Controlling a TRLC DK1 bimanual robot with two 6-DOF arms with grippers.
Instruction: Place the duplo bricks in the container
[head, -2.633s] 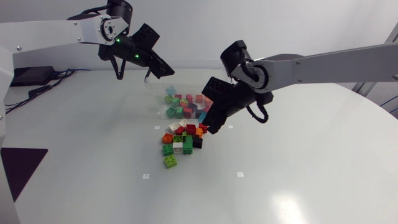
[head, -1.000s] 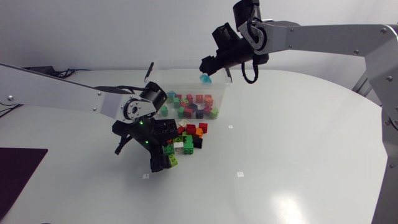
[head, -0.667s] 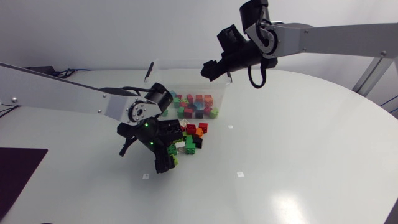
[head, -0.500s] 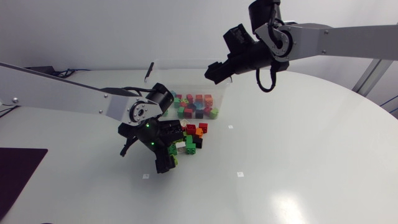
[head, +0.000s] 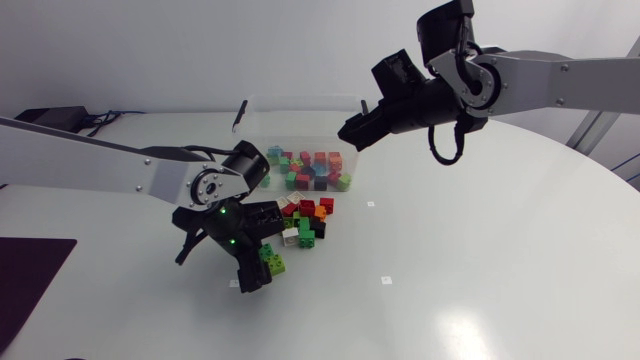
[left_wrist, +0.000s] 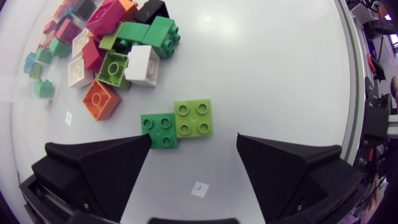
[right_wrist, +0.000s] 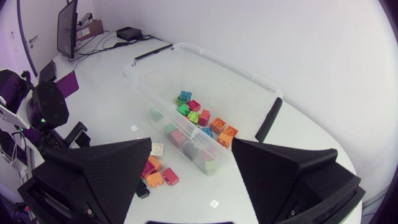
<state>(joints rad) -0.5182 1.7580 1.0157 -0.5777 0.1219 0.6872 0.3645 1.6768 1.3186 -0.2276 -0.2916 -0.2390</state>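
Green bricks now lie just ahead of my open left tool, ready for grabbing; my right tool, open and empty, has left the container.

No words, numbers or brand marks I can read in any view. Only candidates: small white square stickers on the tabletop. First sticker, near the lime brick in the left wrist view, carries a thin dark angle-shaped mark; can't tell whether it's a letter. Second sticker, beside the orange brick, shows a faint stroke, too small to read.
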